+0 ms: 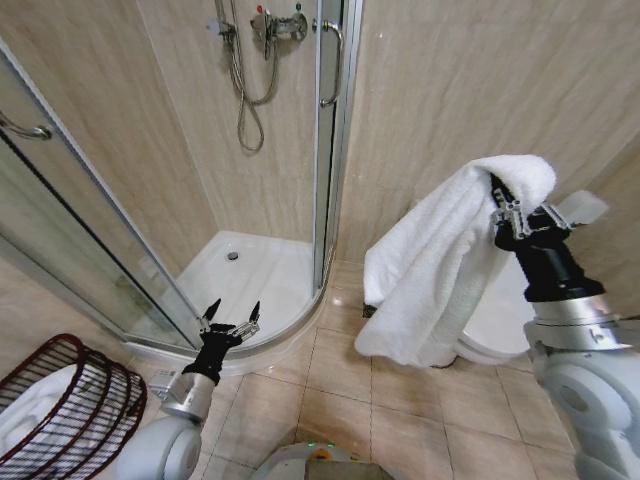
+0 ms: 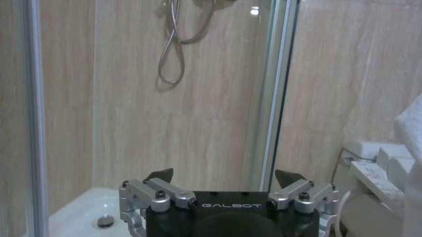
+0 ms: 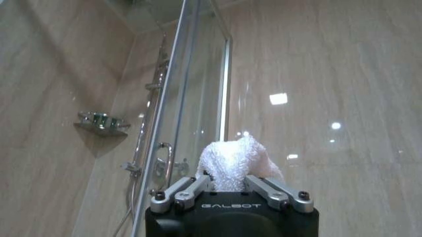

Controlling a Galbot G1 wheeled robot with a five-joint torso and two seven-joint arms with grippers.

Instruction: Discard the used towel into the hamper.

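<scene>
While right gripper (image 1: 497,207) clamps towel (image 1: 440,265) high at right, hamper (image 1: 62,403) sits low far left; left gripper (image 1: 231,318) nearer hamper, spread wide, holding nothing.

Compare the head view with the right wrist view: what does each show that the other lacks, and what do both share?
Head view alone: the hamper at lower left on the tiled floor, the open left gripper, and the towel's full hanging length. Right wrist view alone: a corner shelf on the wall. Both: the right gripper shut on the white towel, and the glass shower enclosure.
</scene>
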